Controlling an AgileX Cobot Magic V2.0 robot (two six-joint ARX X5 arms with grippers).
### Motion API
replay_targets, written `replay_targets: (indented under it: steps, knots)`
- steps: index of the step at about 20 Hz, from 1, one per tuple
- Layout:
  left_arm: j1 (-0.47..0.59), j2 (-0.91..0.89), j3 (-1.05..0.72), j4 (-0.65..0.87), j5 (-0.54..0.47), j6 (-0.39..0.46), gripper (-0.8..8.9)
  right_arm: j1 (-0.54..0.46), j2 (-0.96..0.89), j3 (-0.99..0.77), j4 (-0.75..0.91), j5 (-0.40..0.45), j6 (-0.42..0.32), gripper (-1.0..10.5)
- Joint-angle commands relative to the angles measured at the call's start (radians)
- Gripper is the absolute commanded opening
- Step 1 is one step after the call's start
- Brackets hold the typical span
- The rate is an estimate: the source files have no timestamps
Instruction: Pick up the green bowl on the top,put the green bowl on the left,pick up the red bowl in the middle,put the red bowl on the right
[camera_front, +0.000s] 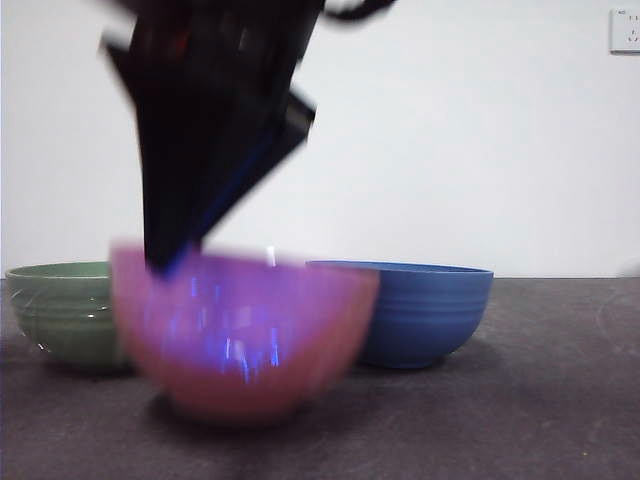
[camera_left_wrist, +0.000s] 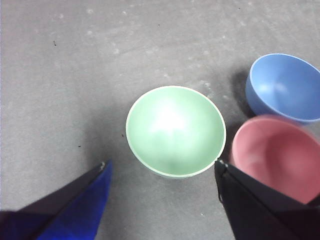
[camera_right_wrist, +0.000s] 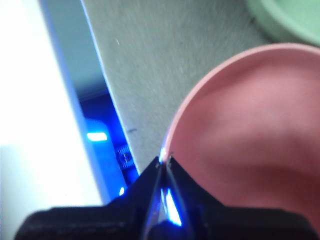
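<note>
The right claw (camera_right_wrist: 165, 161) pinches the near-left rim of the red bowl (camera_front: 245, 335), blurred, in front of the others. The green bowl (camera_front: 62, 310) sits far left, a blue bowl (camera_front: 425, 312) right. The left claw (camera_left_wrist: 162, 167) hangs spread above the table (camera_front: 540, 400).

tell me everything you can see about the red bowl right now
The red bowl is a glossy, dusty red-pink round bowl, upright, open side up and empty, with purple-blue reflections on its outside. It looks motion-blurred in the front view. The right gripper is shut on its rim, jaws pinched over the edge. It sits in front of and between the green bowl and the blue bowl. Whether its base touches the table cannot be told.
</note>
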Motion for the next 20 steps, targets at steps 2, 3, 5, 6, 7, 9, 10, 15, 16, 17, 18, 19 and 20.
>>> replay_targets:
  steps: [2, 3, 5, 6, 7, 9, 10, 15, 16, 17, 18, 19, 20]
  knots:
    - [0.003, -0.003, 0.001, 0.005, 0.001, 0.008, 3.45, 0.005, 0.062, 0.002, 0.003, 0.039, 0.013, -0.1]
    - [0.003, -0.003, 0.001, 0.005, 0.001, 0.008, 3.45, 0.005, 0.069, 0.002, 0.003, 0.039, 0.013, 0.1]
    - [0.003, -0.003, 0.001, 0.005, 0.000, 0.008, 3.45, 0.005, 0.072, 0.002, 0.005, 0.032, 0.013, 1.0]
    - [0.003, -0.003, 0.001, 0.005, 0.000, 0.008, 3.45, 0.007, 0.072, 0.002, 0.006, 0.033, 0.013, 1.6]
    - [0.003, -0.003, 0.001, 0.005, 0.000, 0.008, 3.45, 0.010, 0.068, 0.002, 0.006, 0.033, 0.014, 2.0]
    - [0.003, -0.003, 0.001, 0.007, 0.000, 0.008, 3.45, 0.010, 0.042, 0.002, 0.008, 0.033, 0.013, 2.2]
    - [0.003, -0.003, 0.001, 0.009, 0.000, 0.008, 3.45, 0.008, 0.021, 0.002, 0.013, 0.037, 0.013, 2.2]
    - [0.003, -0.003, 0.001, 0.039, 0.000, 0.007, 3.45, -0.037, -0.148, 0.002, 0.098, 0.042, 0.004, 2.2]
    - [0.003, -0.003, 0.001, 0.055, 0.000, 0.007, 3.45, -0.071, -0.209, 0.002, 0.132, 0.051, 0.002, 2.2]
    - [0.003, -0.003, 0.001, 0.068, 0.001, 0.003, 3.45, -0.104, -0.256, 0.002, 0.155, 0.074, 0.001, 2.2]
    - [0.003, -0.003, 0.001, 0.082, 0.002, 0.000, 3.45, -0.153, -0.312, 0.002, 0.176, 0.102, -0.008, 2.2]
    - [0.003, -0.003, 0.001, 0.092, 0.002, 0.000, 3.45, -0.203, -0.358, 0.002, 0.186, 0.119, -0.014, 2.2]
    - [0.003, -0.003, 0.001, 0.107, 0.002, 0.000, 3.41, -0.273, -0.409, 0.002, 0.191, 0.117, -0.014, 2.0]
